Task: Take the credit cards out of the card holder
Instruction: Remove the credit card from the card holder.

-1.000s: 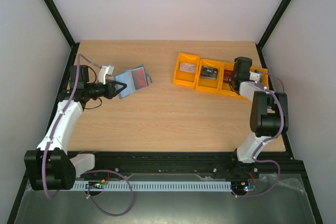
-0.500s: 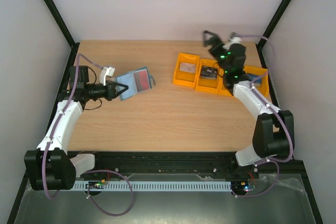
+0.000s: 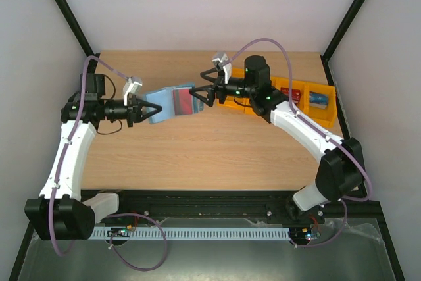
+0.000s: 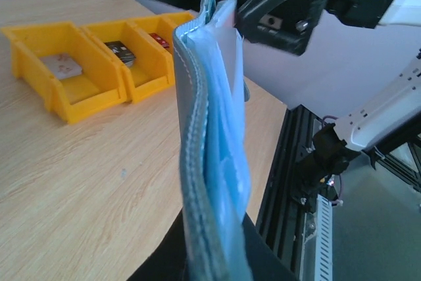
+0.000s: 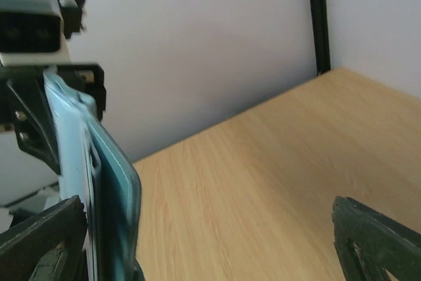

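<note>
Black left gripper [image 3: 141, 110] pinches one end of the teal card holder [image 3: 161, 106], held above the table [image 3: 217, 143]. At the holder's far end the right gripper [image 3: 201, 94] stands wide apart, a red card [image 3: 183, 101] just before it, orange bins [image 3: 304, 87] behind.

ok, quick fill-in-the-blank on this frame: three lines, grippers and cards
1. The left gripper is clamped on the ____.
2. The right gripper, close to it, has its jaws ____.
3. The grey card lies in an orange ____.
Missing words: card holder; open; bin.
</note>
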